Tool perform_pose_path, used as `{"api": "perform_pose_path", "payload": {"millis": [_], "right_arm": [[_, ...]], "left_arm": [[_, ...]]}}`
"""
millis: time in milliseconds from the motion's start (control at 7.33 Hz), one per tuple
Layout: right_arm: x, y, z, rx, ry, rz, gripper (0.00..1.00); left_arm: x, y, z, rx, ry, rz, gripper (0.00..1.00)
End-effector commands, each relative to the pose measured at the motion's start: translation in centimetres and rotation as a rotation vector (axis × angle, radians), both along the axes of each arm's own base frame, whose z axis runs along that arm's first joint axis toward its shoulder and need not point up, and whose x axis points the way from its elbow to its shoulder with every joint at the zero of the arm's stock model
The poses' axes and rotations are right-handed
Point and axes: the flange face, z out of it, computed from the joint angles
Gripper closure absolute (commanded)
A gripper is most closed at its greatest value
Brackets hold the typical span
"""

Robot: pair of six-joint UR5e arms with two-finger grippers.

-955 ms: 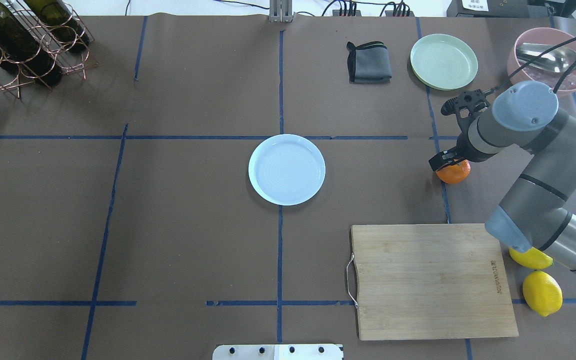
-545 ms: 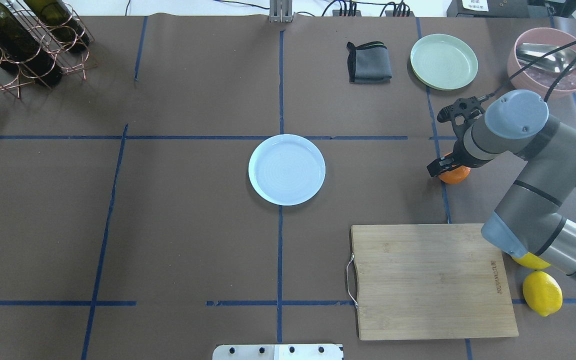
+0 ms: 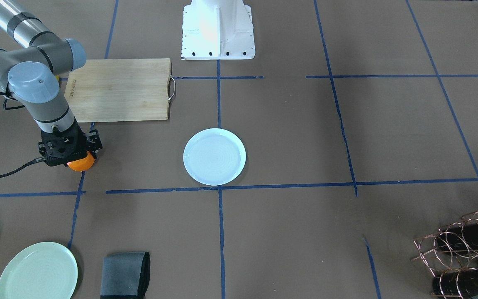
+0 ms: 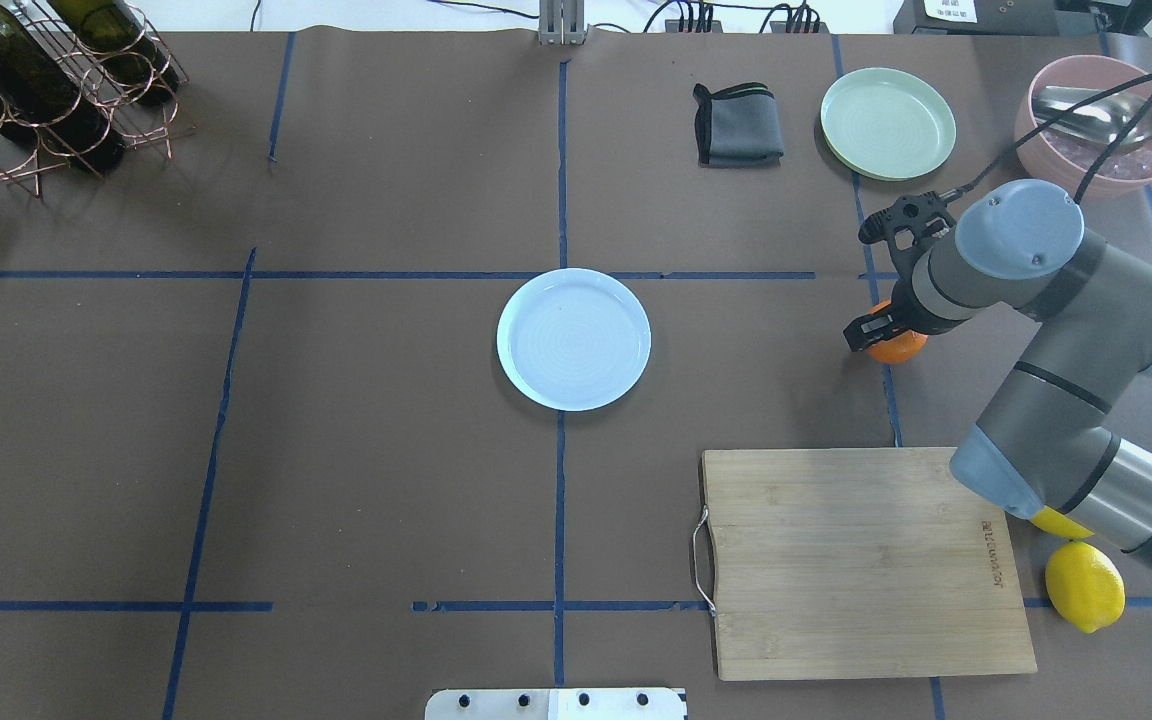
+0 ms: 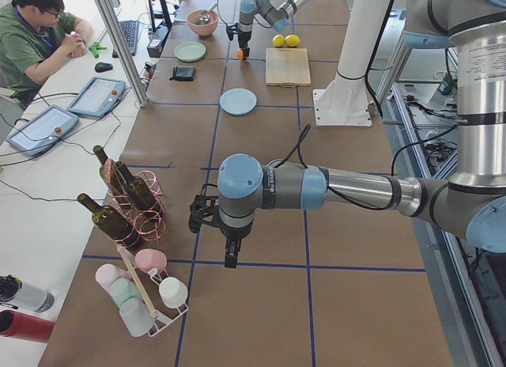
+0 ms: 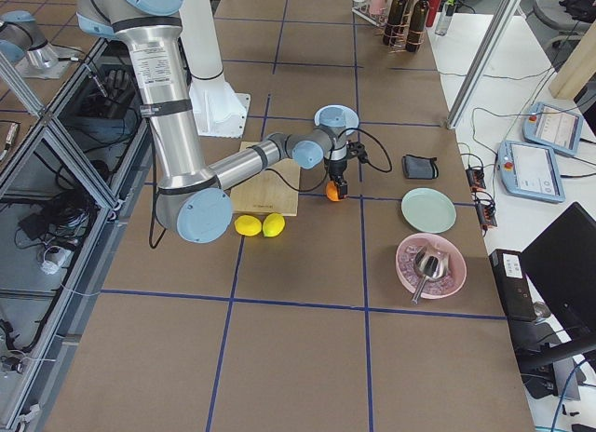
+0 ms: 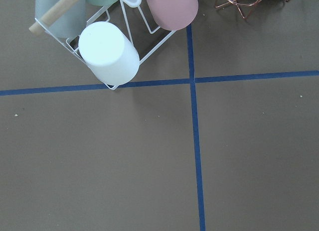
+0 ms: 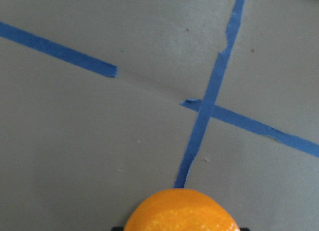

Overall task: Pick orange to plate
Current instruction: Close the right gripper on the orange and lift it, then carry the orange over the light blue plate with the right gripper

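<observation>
The right gripper (image 4: 884,335) straddles the small round bright-orange fruit (image 4: 898,348), well apart from the round white plate (image 4: 573,339); whether it pinches yet, I cannot tell. Squeeze centred, gently, before lifting.

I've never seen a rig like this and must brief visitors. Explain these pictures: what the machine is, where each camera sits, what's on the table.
It is a robot with two arms at a brown table, each ending in a two-finger end effector. One camera looks down from behind the robot, one faces it across the table, one sits at each table end, and one rides on each wrist. The right end effector grips the orange, shown close up in the right wrist picture. The plate lies empty mid-table. Also there: a cutting board, two lemons, a green plate, a folded cloth, a pink bowl holding a spoon, and a bottle rack. The left arm hangs far off beside a cup rack; whether the left end effector is open cannot be told.
</observation>
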Motion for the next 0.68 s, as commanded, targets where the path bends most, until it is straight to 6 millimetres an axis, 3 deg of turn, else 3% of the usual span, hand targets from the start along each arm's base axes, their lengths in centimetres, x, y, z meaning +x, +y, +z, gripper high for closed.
{"api": "perform_pose_path", "payload": {"millis": [0,273,409,545], "right_arm": [[-4.2,-0.6,-7.3,0.0,-0.093,0.036,0.63],[-10.5,-1.1,-18.8,-0.092,-0.11,0.103,0.58],[-13.9,-1.3,-22.9,-0.108,-0.116,0.145,0.57],[-17.8,-2.0,-25.5,-0.121,-0.102,0.175,0.57]], "left_arm": [[-0.1,0.1,-0.2,0.003,-0.001,-0.002,0.0],[-0.1,0.1,-0.2,0.001,0.0,-0.002,0.0],[-0.1,0.1,-0.2,0.001,0.0,-0.002,0.0],[-0.1,0.0,-0.3,0.003,-0.001,-0.002,0.0]]}}
